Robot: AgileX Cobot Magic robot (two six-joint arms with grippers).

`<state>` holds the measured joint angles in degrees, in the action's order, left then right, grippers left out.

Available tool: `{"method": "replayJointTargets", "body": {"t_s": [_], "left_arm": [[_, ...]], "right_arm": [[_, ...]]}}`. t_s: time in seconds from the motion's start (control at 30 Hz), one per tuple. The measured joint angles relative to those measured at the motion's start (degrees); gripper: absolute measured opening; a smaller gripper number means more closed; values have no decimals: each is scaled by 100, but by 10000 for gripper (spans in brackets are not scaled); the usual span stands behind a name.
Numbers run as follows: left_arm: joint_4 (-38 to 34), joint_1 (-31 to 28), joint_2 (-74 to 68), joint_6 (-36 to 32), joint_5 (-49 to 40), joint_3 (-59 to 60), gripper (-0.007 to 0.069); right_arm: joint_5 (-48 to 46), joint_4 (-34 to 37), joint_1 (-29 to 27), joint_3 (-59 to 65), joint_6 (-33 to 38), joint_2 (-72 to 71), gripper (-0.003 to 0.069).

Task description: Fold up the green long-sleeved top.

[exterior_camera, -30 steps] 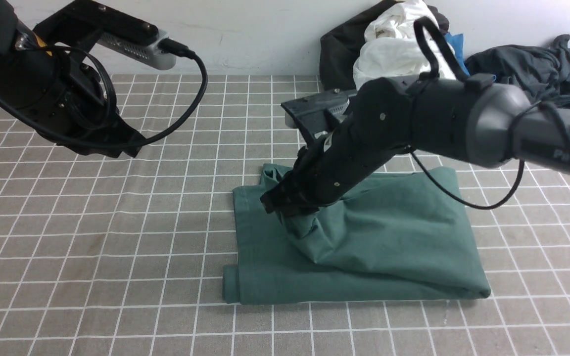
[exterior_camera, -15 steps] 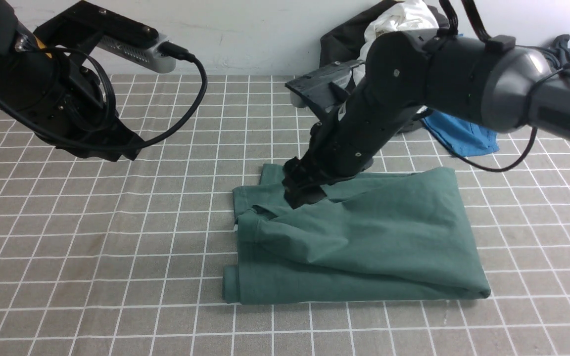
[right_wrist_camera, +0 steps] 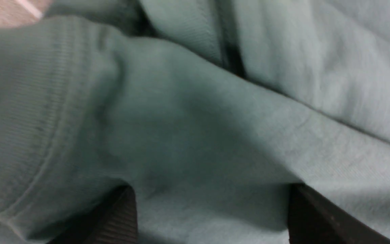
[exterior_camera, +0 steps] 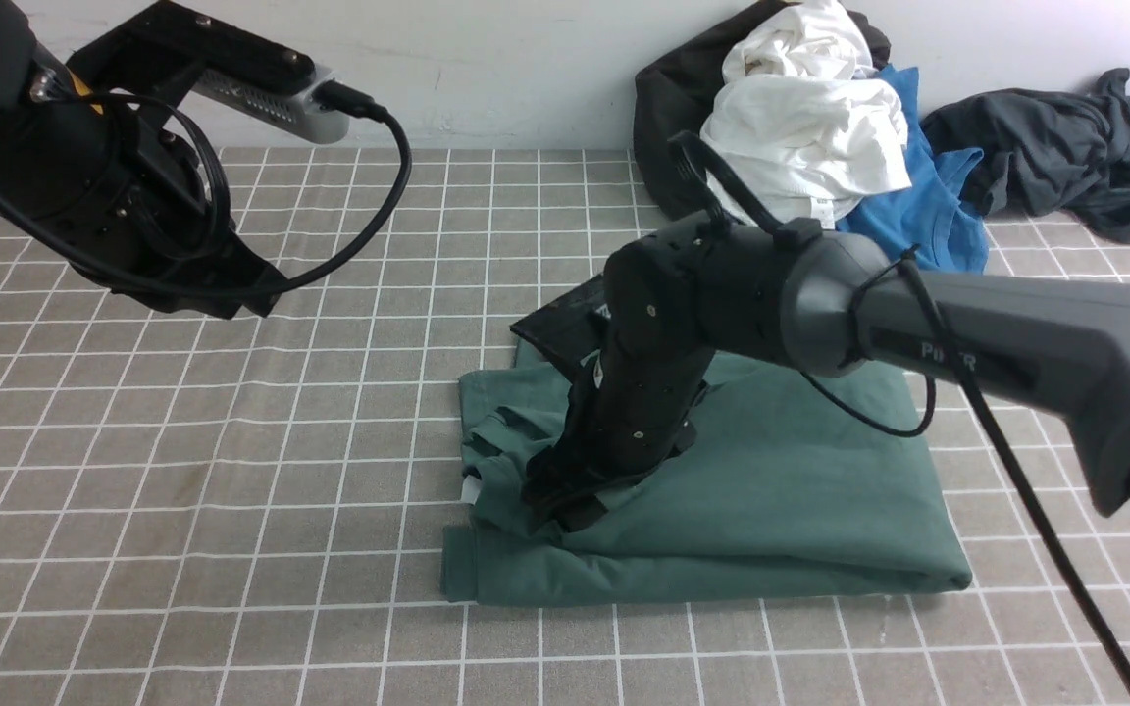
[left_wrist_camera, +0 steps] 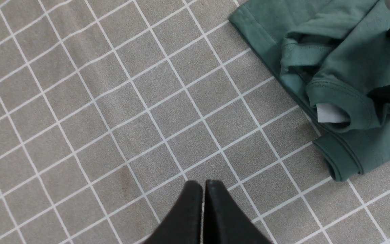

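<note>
Mid-fold, likely neatening the top (exterior_camera: 781, 490); right gripper (right_wrist_camera: 212, 217) spread on cloth, left gripper (exterior_camera: 246, 294) closed; next, pinch and straighten.

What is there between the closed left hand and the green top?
Nothing but bare, grid-lined tabletop: the left wrist view shows that stretch running from the left hand to the green top.
</note>
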<state>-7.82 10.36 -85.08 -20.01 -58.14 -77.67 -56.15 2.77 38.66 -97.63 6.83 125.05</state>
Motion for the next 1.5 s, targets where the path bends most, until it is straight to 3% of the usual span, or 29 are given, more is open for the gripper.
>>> {"method": "replayJointTargets", "body": {"t_s": [0.23, 0.47, 0.63, 0.8, 1.2, 1.5], "left_arm": [[0, 0, 0, 0, 5, 0, -7], [-5, 0, 0, 0, 4, 0, -7], [-171, 0, 0, 0, 122, 126, -7], [-382, 0, 0, -105, 704, 619, -7], [-427, 0, 686, -257, 1163, 1364, -7], [-445, 0, 3499, 9, 1275, 3509, -7]], "right_arm": [[-525, -397, -47, -547, 17, -303, 549], [-1276, -826, -869, -615, -53, -778, 546], [-761, -563, -1730, -46, -106, -762, 523], [423, -229, -2458, 490, -229, -307, 497], [348, -60, -2576, 538, -143, -1133, 495], [90, 308, -2576, 1005, 90, -3596, 447]]}}
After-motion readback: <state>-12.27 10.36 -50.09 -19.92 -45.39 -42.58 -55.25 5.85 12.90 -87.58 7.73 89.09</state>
